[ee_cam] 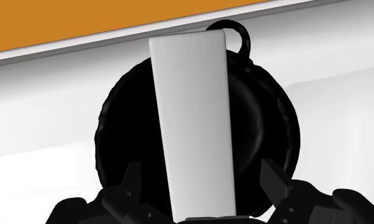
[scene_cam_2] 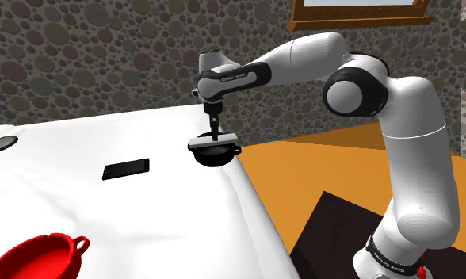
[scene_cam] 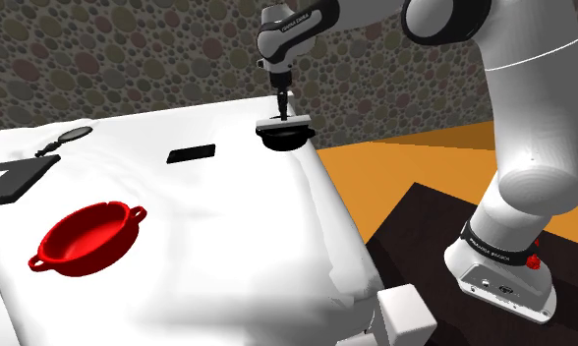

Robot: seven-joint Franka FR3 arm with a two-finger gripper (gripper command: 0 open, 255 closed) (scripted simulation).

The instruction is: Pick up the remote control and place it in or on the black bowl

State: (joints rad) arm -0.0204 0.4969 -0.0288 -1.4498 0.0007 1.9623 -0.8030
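Note:
The remote control (ee_cam: 192,121) is a plain pale grey slab. It lies flat across the rim of the black bowl (ee_cam: 278,127), which has a small loop handle. The bowl (scene_cam: 286,141) stands at the far corner of the white table, near its edge. My gripper (scene_cam: 280,106) hangs straight above the remote (scene_cam: 279,125), fingers pointing down. In the wrist view the gripper (ee_cam: 202,177) is open: its fingers (ee_cam: 133,178) stand apart on either side of the remote's near end and do not touch it. The second exterior view shows the gripper (scene_cam_2: 214,129) just over the remote (scene_cam_2: 211,140) and bowl (scene_cam_2: 216,154).
A red two-handled bowl (scene_cam: 86,234) sits toward the shoulder view's left. A flat black slab (scene_cam: 192,153) lies mid-table. A dark tray (scene_cam: 7,182) and a round lens-like thing (scene_cam: 76,134) are at the far left. Beyond the table edge is orange floor (scene_cam: 405,177).

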